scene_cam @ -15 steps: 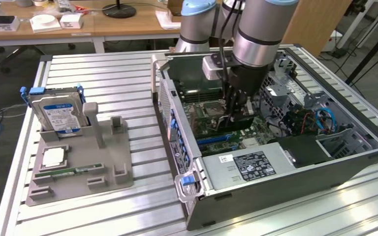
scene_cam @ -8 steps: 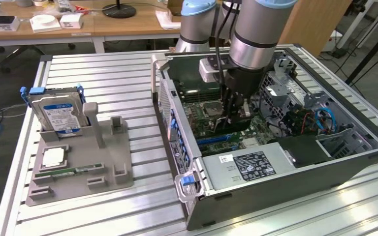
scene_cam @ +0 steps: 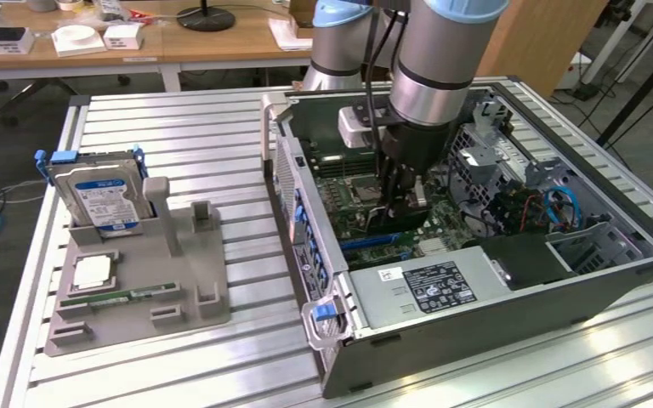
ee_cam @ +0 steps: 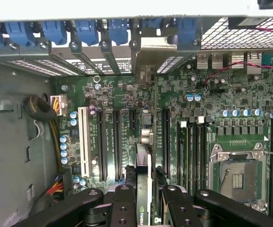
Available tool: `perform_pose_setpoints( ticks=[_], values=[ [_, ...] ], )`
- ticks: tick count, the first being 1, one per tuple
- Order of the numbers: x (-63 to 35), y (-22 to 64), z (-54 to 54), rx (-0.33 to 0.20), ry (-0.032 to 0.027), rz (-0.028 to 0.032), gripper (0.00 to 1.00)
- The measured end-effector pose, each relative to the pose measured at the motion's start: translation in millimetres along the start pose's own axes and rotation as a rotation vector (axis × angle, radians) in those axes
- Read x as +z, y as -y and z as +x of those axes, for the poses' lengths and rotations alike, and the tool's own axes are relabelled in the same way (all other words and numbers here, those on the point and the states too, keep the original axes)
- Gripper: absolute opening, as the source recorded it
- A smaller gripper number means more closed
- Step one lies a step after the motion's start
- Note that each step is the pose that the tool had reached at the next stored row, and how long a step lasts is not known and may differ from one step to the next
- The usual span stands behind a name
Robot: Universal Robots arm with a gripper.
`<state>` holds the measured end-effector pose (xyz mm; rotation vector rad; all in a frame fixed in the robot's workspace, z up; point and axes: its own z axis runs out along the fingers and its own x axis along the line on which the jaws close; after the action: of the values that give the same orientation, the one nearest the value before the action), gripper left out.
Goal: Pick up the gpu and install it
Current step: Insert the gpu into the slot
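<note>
Your gripper [ee_cam: 145, 201] clamped on the gpu [ee_cam: 144, 165], card held edge-on w/ bracket end toward the rear slot covers [ee_cam: 103, 35], low inside the open pc case [scene_cam: 599, 280], just above mobo slots [ee_cam: 109, 142], hdd [scene_cam: 98, 194] upright in the grey holder [scene_cam: 133, 302] on the worktop [scene_cam: 213, 127]

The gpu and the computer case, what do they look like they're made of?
The gpu, held edge-on between the gripper fingers, looks like it has a dark cover, probably plastic. The computer case looks like grey painted sheet metal: thin flat walls with punched vent holes. Its blue clips are likely plastic.
</note>
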<state>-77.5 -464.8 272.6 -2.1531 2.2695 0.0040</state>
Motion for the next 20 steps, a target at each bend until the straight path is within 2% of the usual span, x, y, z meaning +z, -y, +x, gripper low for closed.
perform_pose_setpoints(
  ticks=[20],
  values=[
    [9.7, -3.7, 0.2, 0.000, 0.0000, 0.0000, 0.26]
  ],
)
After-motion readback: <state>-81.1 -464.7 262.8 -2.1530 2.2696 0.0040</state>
